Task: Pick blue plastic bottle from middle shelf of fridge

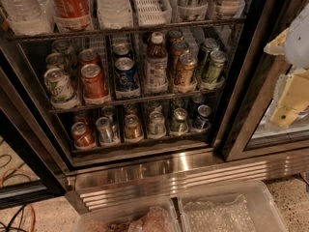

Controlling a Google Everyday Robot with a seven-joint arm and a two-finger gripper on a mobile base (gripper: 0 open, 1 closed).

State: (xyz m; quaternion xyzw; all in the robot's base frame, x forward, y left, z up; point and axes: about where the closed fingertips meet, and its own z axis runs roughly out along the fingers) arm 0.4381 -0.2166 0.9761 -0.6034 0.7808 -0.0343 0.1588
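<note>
Fridge (240, 88) door open, and the blue plastic bottle (156, 62) stands upright in the centre lane of the middle shelf (135, 99), white cap poking above every can around it. A blue can (125, 73) sits just beside it on the left and a gold can (185, 70) crowds its right; a red can (93, 80) and green cans (213, 65) fill the outer lanes. Nothing stands in front of the bottle. The gripper (289, 103) hangs well off to the right, outside the door frame; it is wide open. Clear plastic bins (227, 209) sit on the floor below the ribbed steel base (193, 172).
</note>
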